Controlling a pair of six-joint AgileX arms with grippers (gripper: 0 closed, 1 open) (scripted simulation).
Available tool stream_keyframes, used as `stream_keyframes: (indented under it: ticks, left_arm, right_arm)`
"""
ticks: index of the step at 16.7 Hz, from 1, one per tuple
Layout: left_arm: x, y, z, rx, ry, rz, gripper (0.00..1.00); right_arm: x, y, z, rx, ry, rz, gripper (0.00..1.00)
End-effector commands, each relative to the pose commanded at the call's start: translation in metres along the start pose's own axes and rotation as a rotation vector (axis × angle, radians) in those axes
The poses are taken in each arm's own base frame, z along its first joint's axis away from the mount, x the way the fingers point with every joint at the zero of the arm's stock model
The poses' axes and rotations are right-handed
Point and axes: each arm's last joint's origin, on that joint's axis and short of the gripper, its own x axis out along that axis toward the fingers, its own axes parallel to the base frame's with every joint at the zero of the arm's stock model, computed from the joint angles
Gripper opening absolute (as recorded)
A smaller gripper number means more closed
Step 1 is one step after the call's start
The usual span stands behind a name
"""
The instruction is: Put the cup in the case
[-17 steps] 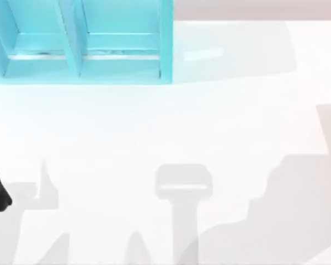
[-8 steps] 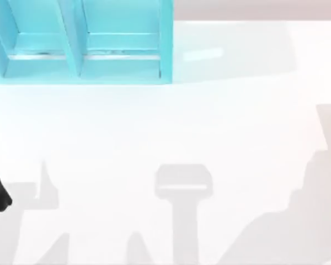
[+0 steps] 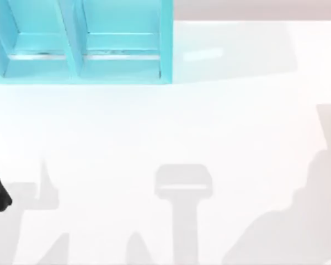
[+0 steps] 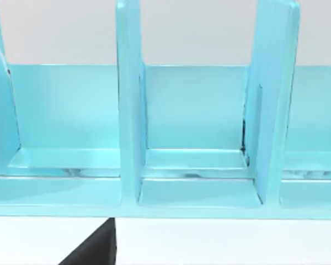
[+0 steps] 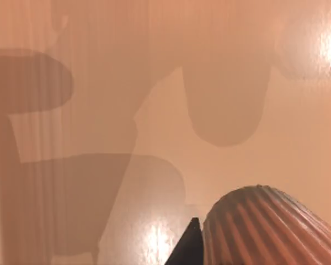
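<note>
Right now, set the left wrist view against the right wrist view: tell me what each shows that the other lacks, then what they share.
Left wrist view alone: the case, light blue, seen from the front, with upright dividers splitting it into compartments, none holding anything in the parts visible; a strip of white table lies before it.

Right wrist view alone: the cup, ribbed and reddish-brown, close at the picture's edge, above a glossy surface crossed by shadows.

Shared: each has a small dark wedge of its own gripper's finger at the edge; whether either gripper is open cannot be told.

Bright, even light; table (image 3: 154, 127) nearly washed out. Soft grey shadows lie along its near edge. Glare spots in right wrist view.
</note>
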Motion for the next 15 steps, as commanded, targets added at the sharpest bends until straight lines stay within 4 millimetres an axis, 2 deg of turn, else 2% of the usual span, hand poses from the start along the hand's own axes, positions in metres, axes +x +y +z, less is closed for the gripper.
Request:
stream_keyframes:
  ticks: [9,15]
  left_arm:
    - [0.0,0.0,0.0,0.0,0.0,0.0,1.0]
    - [0.0,0.0,0.0,0.0,0.0,0.0,1.0]
  right_arm:
    - [0.0,0.0,0.0,0.0,0.0,0.0,0.98]
    - [0.0,0.0,0.0,0.0,0.0,0.0,1.0]
